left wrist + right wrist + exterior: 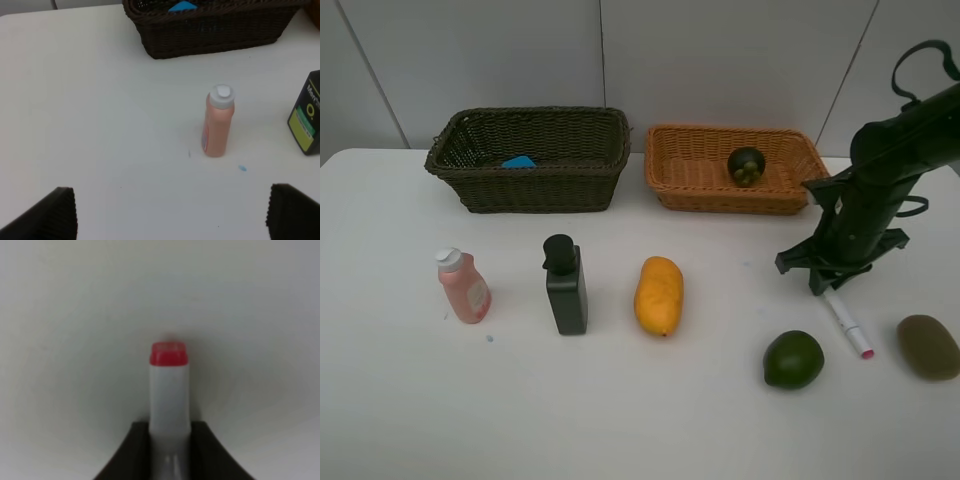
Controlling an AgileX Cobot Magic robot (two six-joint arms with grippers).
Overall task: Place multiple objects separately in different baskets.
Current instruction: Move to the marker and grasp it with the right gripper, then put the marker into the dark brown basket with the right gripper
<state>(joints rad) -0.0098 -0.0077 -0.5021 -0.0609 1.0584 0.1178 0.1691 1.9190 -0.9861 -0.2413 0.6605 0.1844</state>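
My right gripper (pixel 826 284) is shut on the upper end of the white marker (pixel 848 322), whose red tip rests on the table; the right wrist view shows the marker (pixel 169 390) clamped between the fingers. The left gripper (pixel 170 215) is open, hovering short of the pink bottle (pixel 219 122), and is not seen in the exterior high view. On the table stand the pink bottle (pixel 463 286) and black pump bottle (pixel 565 285). Beside them lie the mango (pixel 658 295), lime (pixel 793 359) and kiwi (pixel 927 346). The mangosteen (pixel 746 165) lies in the orange basket (pixel 720 198).
The dark basket (pixel 530 190) stands at the back left with a blue flat piece (pixel 518 162) inside it. The black pump bottle (pixel 307 120) shows at the edge of the left wrist view. The right arm leans over the orange basket's right end.
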